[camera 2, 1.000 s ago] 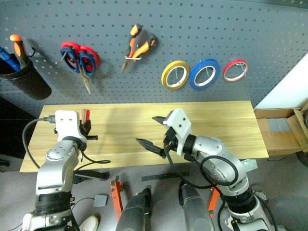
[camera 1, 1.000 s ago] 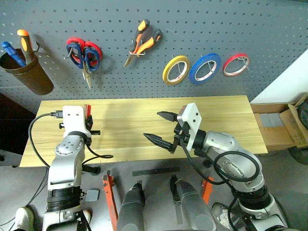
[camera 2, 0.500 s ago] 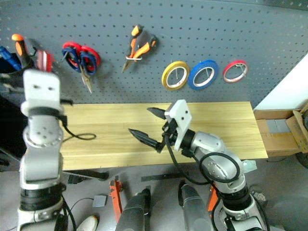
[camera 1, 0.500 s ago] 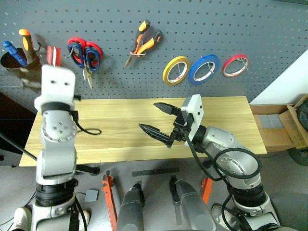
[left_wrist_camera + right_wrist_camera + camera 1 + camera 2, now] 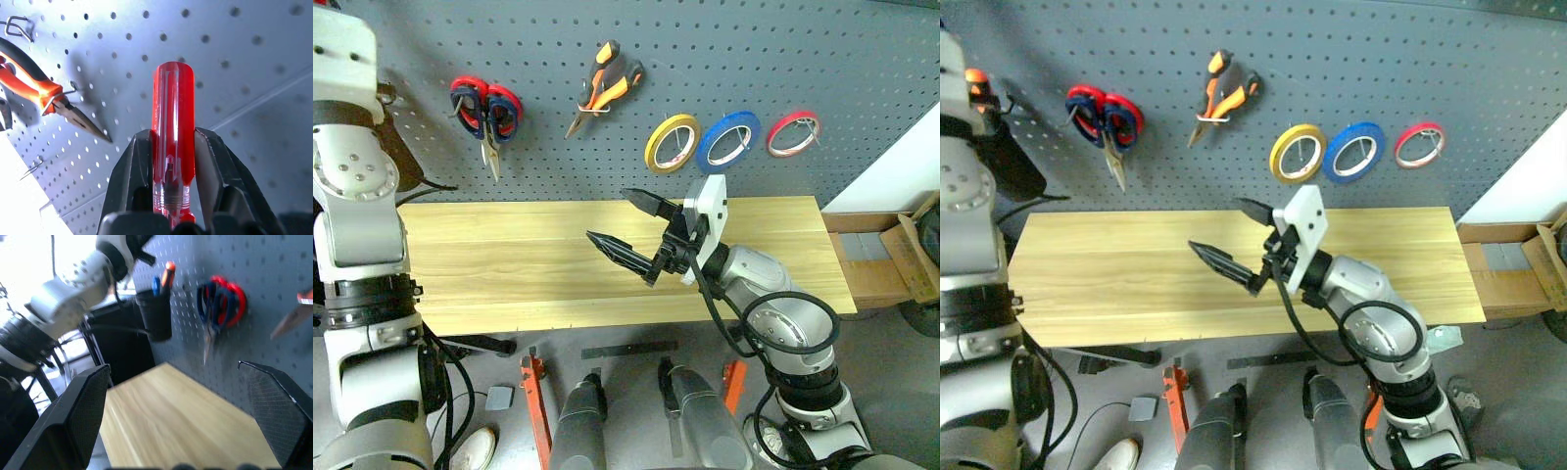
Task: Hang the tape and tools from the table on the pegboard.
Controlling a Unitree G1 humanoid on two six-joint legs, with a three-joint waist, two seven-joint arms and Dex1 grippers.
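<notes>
My left gripper (image 5: 173, 139) is shut on the red handle of the screwdriver (image 5: 173, 98), held up close against the dark grey pegboard (image 5: 783, 59) near its upper left. The blue tape (image 5: 729, 139) hangs on the pegboard between a yellow roll (image 5: 672, 142) and a red roll (image 5: 793, 132). Orange-and-black pliers (image 5: 604, 83) hang on a hook, and blue-handled scissors (image 5: 475, 106) hang together with a red-handled pair. My right gripper (image 5: 610, 215) hovers open over the middle of the wooden table (image 5: 489, 264), pointing left, with nothing between its fingers.
A dark cup (image 5: 1013, 166) with an orange-handled tool (image 5: 976, 83) in it hangs at the pegboard's left end, partly behind my raised left arm. Cardboard boxes (image 5: 891, 255) sit past the table's right end.
My left arm has swung up from table height to the upper left of the pegboard, carrying the red screwdriver. The right gripper has drifted slightly up and left, still open.
</notes>
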